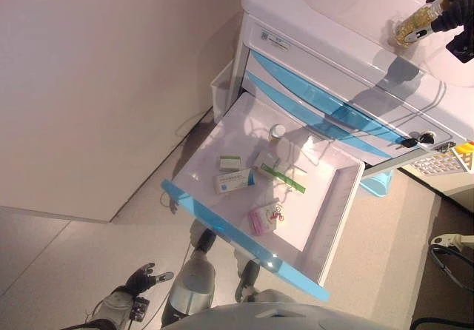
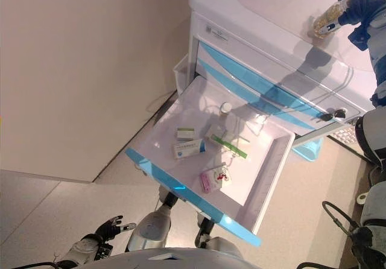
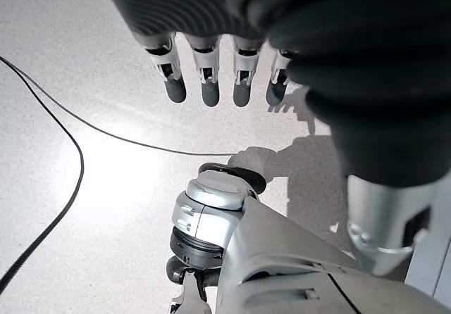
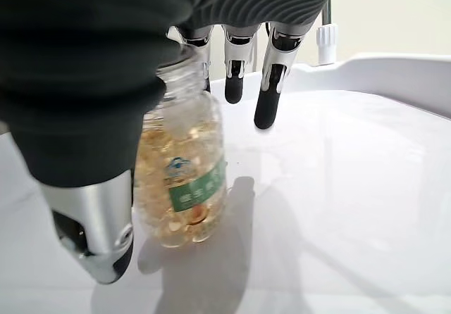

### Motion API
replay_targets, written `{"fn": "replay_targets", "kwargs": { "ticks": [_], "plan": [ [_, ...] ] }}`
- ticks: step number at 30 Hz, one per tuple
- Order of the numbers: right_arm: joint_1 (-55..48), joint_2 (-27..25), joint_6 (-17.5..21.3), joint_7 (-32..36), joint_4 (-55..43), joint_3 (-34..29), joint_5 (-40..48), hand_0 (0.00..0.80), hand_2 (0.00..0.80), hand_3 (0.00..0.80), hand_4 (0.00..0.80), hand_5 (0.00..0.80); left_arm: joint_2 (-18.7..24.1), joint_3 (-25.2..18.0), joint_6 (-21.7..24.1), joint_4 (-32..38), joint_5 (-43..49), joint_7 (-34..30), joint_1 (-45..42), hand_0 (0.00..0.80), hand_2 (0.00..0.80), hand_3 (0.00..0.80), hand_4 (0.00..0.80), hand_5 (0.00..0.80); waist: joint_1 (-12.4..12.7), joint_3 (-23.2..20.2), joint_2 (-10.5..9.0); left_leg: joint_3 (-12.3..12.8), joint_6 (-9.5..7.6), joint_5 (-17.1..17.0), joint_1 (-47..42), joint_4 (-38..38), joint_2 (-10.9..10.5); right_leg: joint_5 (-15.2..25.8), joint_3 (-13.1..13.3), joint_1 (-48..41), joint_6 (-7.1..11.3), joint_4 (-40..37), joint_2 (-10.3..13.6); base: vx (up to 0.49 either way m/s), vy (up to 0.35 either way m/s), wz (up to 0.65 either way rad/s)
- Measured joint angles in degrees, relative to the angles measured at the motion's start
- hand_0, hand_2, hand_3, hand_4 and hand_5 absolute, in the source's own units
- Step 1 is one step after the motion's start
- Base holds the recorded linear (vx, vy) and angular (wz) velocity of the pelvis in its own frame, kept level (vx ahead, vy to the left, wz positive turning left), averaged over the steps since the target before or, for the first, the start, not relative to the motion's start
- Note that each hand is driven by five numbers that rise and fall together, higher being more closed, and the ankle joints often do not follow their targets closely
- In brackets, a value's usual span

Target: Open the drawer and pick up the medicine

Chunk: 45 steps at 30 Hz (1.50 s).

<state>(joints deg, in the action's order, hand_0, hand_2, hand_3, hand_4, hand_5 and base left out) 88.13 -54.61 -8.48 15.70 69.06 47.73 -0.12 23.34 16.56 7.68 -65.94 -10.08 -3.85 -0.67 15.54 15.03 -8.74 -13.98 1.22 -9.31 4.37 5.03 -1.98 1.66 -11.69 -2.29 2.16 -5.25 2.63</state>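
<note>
Right wrist view shows the right hand (image 4: 106,208) with its thumb and fingers (image 4: 266,96) loosely around a clear medicine bottle (image 4: 184,180) of yellow capsules, which stands tilted with its base on the white cabinet top (image 4: 352,187); whether the fingers actually clamp it I cannot tell. In the eye views that bottle (image 1: 415,25) sits at the far right of the cabinet top. Below, the drawer (image 1: 337,204) with a blue front stands pulled open, holding several small medicine boxes (image 1: 235,181) and a small white-capped vial (image 1: 277,131). The left hand (image 1: 142,278) hangs low by the floor (image 3: 84,187), fingers straight and holding nothing.
</note>
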Motion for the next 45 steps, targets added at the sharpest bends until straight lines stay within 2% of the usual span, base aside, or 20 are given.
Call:
{"fn": "replay_targets", "kwargs": {
  "ticks": [10,18,22,26,30,37,40,42,45],
  "plan": [
    [0.02,-0.92,1.33,-1.07,0.09,-0.09,1.38,0.000,0.000,0.000,0.000,0.000,-0.02,0.02,-0.13,0.47,0.00,-0.08,0.00,0.000,0.000,0.000,0.000,0.000,-0.37,-0.04,0.09,1.33,0.07,0.15,-0.99,0.00,0.04,0.04,0.90,-0.39,-0.02,0.00,0.49,0.014,0.004,-0.06],
    [0.37,-2.73,5.71,-10.99,-0.79,-1.97,5.47,0.000,0.000,0.000,0.000,0.000,-0.04,0.02,-0.13,0.52,0.03,-0.45,-0.33,0.000,0.000,0.000,0.000,0.000,-0.97,-0.22,0.44,2.78,-0.34,0.74,-2.44,0.01,0.07,0.04,2.17,-1.21,0.02,0.00,0.66,-0.012,-0.017,-0.09],
    [0.40,-5.00,6.51,-14.20,-1.95,-3.03,5.84,0.000,0.000,0.000,0.000,0.000,-0.13,0.04,-0.25,0.53,0.07,-0.61,-0.35,0.000,0.000,0.000,0.000,0.000,-1.31,-0.84,1.34,3.49,-0.52,0.86,-2.74,0.00,0.05,0.20,3.07,-1.22,-0.07,0.00,0.74,-0.028,-0.019,-0.08],
    [0.37,-5.70,7.06,-15.05,-2.14,-3.35,7.67,0.000,0.000,0.000,0.000,0.000,-0.17,0.06,-1.21,0.54,0.68,-1.25,-0.45,0.000,0.000,0.000,0.000,0.000,-3.13,-2.27,2.86,4.07,-0.91,0.75,-3.01,0.00,0.07,0.30,3.51,-1.21,0.03,0.00,0.74,-0.047,-0.010,-0.08],
    [-1.85,-5.84,10.34,-17.64,-4.48,-8.48,10.92,0.000,0.000,0.000,0.000,0.000,-0.17,1.33,-1.45,0.50,2.15,-2.01,-0.93,0.000,0.000,0.000,0.000,0.000,-4.60,-3.49,4.14,6.22,-1.15,1.30,-4.44,0.01,0.36,0.36,5.51,-1.69,0.09,0.00,0.65,-0.060,-0.019,-0.28],
    [-22.81,-3.11,18.90,-26.67,-23.95,-24.61,14.54,0.000,0.000,0.000,0.000,0.000,-0.21,2.91,-3.96,1.11,4.59,-3.40,-1.44,0.000,0.000,0.000,0.000,0.000,-10.08,-7.90,4.67,10.67,-1.40,2.79,-7.01,0.02,0.95,0.46,8.90,-2.15,0.15,0.08,0.52,-0.089,-0.020,-0.32],
    [-33.87,0.43,21.31,-29.82,-34.03,-31.20,14.39,0.000,0.000,0.000,0.000,0.000,-0.33,2.96,-4.79,1.84,5.43,-4.03,-1.11,0.000,0.000,0.000,0.000,0.000,-12.44,-8.41,5.45,12.66,-1.59,3.26,-8.06,0.05,1.11,0.73,11.07,-2.16,0.26,0.25,0.36,-0.085,-0.016,-0.35],
    [-41.37,3.28,22.57,-31.32,-40.30,-34.99,14.11,0.000,0.000,0.000,0.000,0.000,-0.81,2.93,-5.07,1.98,5.45,-4.29,-0.50,0.000,0.000,0.000,0.000,0.000,-14.09,-8.85,6.08,13.49,-1.77,3.51,-8.31,0.12,1.13,1.02,11.49,-2.13,0.50,0.19,0.50,-0.058,-0.014,-0.30],
    [-52.40,10.17,23.15,-33.57,-47.39,-41.73,13.67,0.000,0.000,0.000,0.000,0.000,-2.23,2.92,-6.27,1.49,5.46,-4.04,-0.56,0.000,0.000,0.000,0.000,0.000,-16.19,-9.38,6.81,15.44,-1.61,4.30,-8.80,0.31,1.26,1.15,12.93,-1.86,0.77,0.16,0.59,-0.034,-0.006,-0.29]
  ]
}}
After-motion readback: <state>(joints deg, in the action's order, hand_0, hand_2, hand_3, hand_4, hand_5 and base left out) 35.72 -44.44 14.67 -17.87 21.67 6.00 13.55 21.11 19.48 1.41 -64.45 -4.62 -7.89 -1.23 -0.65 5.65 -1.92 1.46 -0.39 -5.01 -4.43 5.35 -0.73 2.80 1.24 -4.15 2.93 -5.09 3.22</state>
